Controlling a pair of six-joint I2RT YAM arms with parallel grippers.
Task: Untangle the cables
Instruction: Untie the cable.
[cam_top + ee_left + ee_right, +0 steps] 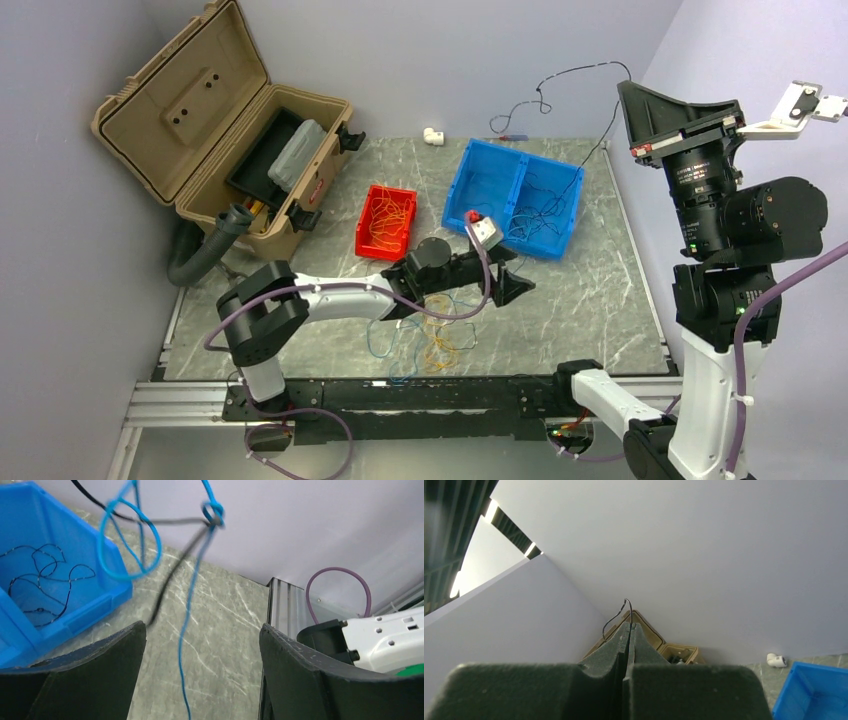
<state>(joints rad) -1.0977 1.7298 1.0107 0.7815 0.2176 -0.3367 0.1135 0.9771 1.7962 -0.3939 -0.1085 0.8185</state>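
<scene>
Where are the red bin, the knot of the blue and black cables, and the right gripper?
red bin [380, 252], top view, on its near wall.
knot [214, 514], left wrist view, on its blue loop.
right gripper [629, 626], right wrist view, between fingertips shut on the black cable [616, 615].

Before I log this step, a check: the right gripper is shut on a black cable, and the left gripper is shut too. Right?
Not quite. The left gripper is open, fingers wide apart, as the left wrist view shows. The right gripper is shut on the black cable.
</scene>
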